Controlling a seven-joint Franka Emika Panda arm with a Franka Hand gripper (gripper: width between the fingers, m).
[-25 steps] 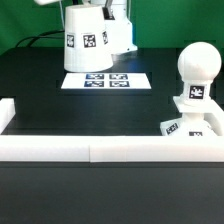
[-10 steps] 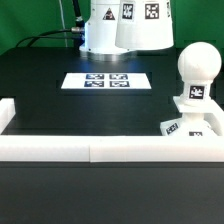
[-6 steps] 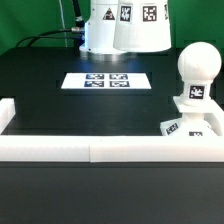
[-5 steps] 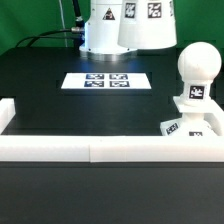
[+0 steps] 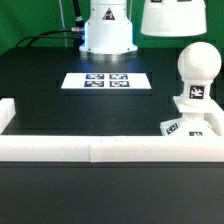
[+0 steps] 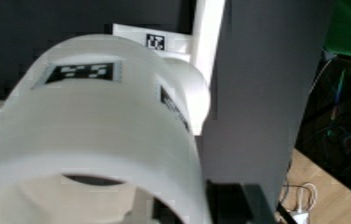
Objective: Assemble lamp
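The white cone-shaped shade [image 5: 171,15] hangs high at the exterior view's upper right, cut off by the top edge, above and behind the bulb. The round white bulb [image 5: 198,67] stands upright on the raised base [image 5: 193,120] with sloping sides and a neck at the exterior view's right. In the wrist view the shade [image 6: 92,130] fills much of the picture's left half, a tag on its side. My gripper [image 6: 204,75] is shut on the shade's wall; one dark finger [image 6: 254,95] lies along its outside and the other is hidden. The gripper itself is out of the exterior view.
The marker board [image 5: 105,80] lies flat on the black table behind the middle. A white low wall [image 5: 100,149] runs along the front with a short arm at the exterior view's left. The arm's white pedestal [image 5: 105,32] stands at the back.
The shade has moved up and toward the exterior view's right, from in front of the pedestal to above the bulb. Bulb and base have not moved.
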